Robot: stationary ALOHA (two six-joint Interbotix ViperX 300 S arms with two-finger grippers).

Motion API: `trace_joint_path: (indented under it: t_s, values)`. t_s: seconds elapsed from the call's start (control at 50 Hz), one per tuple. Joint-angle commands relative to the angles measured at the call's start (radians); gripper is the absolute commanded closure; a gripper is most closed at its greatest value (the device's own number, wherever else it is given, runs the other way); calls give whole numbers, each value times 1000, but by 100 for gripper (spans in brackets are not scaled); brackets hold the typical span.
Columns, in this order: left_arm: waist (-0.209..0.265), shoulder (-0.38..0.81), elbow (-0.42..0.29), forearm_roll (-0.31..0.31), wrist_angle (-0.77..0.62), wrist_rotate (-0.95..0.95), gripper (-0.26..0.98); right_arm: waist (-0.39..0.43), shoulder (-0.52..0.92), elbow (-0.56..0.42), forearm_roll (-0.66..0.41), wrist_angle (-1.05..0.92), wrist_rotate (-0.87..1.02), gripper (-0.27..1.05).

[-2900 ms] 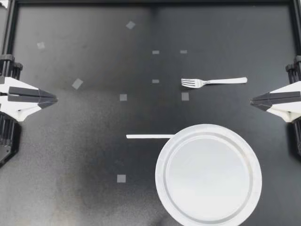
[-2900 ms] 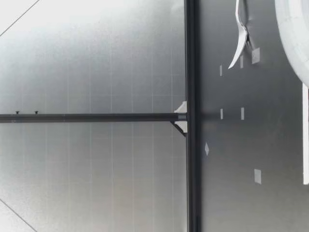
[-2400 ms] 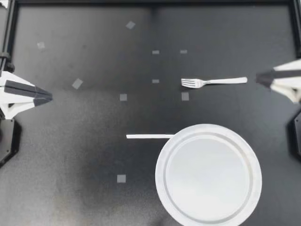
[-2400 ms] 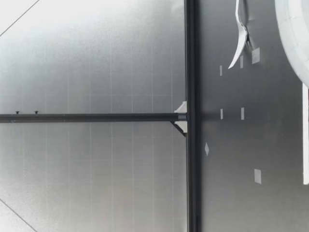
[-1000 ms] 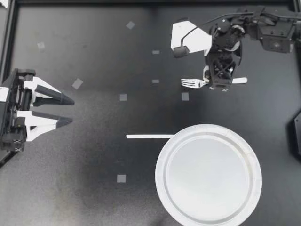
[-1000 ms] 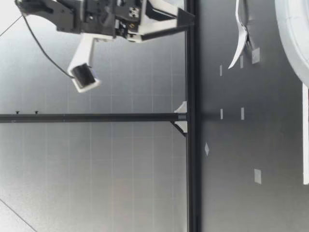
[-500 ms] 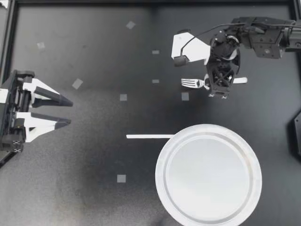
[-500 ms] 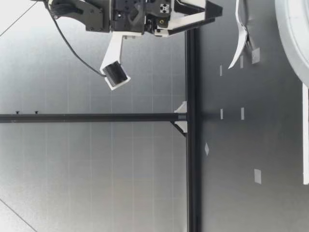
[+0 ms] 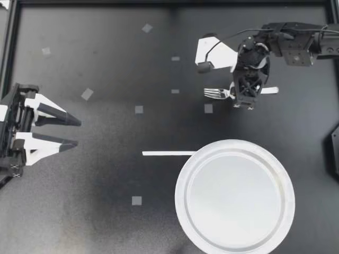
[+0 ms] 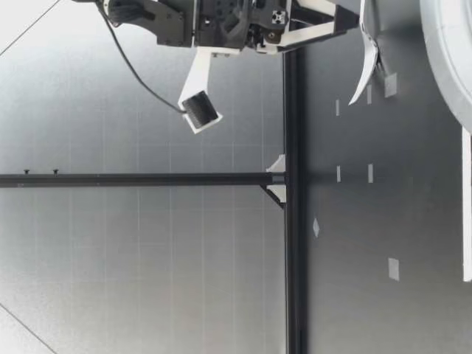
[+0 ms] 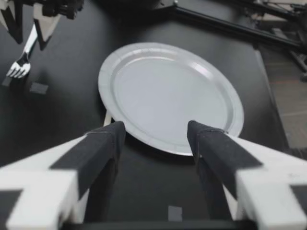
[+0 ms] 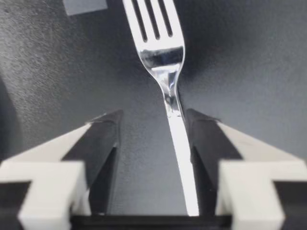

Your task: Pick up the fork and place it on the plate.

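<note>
A silver fork [image 9: 216,93] lies on the black table, tines pointing toward my left arm. My right gripper [image 9: 244,94] stands straight over its handle, pointing down. In the right wrist view the fork [image 12: 169,91] lies between the open fingers of that gripper [image 12: 152,120], with its handle close against one finger [image 12: 206,143] and a wide gap to the other. The white paper plate [image 9: 181,197] sits at the table's near edge, below the fork. My left gripper [image 9: 73,132] waits open at the left edge with nothing in it, and its wrist view faces the plate [image 11: 106,76].
A thin white strip [image 9: 168,153] lies flat beside the plate's rim. Several small grey tape squares [image 9: 138,109] dot the table. A black frame bar [image 10: 291,221] runs along the table's far edge. In the low view my right gripper [image 10: 352,16] hangs just over the fork [image 10: 366,70].
My right gripper has sunk down around the fork's handle and its fingers have spread apart. My left gripper has come down a little and opened.
</note>
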Motion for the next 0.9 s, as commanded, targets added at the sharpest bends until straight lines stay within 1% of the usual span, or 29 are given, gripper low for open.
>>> trace_joint_path:
  t_s: [0.0,0.54,0.88]
  values:
    - [-8,3,-5,2,-21,0,16,-15,-12,-3,-2,-8,-2,30]
    - [-9,-3,14,2,-34,0,16,-20,9,8,0,-52,-3,31]
    - [-9,-31,38,2,-37,-6,16,-21,35,8,-2,-63,-2,48]
